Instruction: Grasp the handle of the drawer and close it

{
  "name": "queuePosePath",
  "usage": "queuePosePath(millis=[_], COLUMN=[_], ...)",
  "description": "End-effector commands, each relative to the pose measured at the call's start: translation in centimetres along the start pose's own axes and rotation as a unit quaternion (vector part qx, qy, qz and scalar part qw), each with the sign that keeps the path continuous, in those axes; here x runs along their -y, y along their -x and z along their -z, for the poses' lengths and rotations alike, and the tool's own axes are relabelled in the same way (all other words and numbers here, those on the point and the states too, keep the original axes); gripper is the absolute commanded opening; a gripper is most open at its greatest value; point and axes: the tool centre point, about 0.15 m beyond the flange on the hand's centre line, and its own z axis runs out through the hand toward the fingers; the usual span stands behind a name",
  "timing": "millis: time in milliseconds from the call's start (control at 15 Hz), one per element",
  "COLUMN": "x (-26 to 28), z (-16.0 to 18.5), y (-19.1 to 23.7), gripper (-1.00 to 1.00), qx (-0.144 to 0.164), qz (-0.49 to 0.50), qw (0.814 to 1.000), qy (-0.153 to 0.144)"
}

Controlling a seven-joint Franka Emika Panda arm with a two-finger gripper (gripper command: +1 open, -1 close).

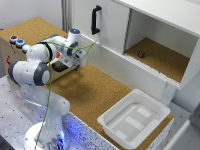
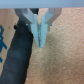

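Arm (image 1: 37,70) is folded over the cork table (image 1: 95,92), wrist end at the low brown box (image 1: 12,55) at roughly 9 o'clock in the exterior view. Box shows coloured round buttons (image 1: 19,42) on top: red, blue and a pale one. Drawer (image 1: 62,71) is a shallow light-brown front, only a sliver visible below the gripper (image 1: 75,59); cannot tell how far it sits out. Handle is visible in the exterior view, dark and curved, just below and left of the hand. Wrist view is blurry: gripper (image 2: 39,36) with both grey fingers (image 2: 35,31) pressed together, jaws closed with no visible gap and nothing identifiable between them. Just beside them a dark band (image 2: 19,50) runs across tan surface; could be the handle or a shadow, cannot tell. Green cable (image 1: 50,95) hangs along the arm. White cabinet (image 1: 150,30) at 1 o'clock, door with tall black handle (image 1: 95,20), open bay with a small dark object (image 1: 141,53) inside. White tub (image 1: 134,118) at 5 o'clock, well apart from the box.
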Motion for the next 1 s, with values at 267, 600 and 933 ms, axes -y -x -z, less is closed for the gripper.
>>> queuePosePath(millis=[267,600,933], x=[8.7,12.1,11.3], z=[-1.0,-1.7,0.4], y=[-0.9,-0.9,-1.0], gripper=[-1.0,-1.0,-1.0], qx=[-0.004,-0.002,-0.027], qz=[0.032,0.061,0.051], qw=[0.999,0.998,0.998], qy=[-0.021,-0.033,-0.016])
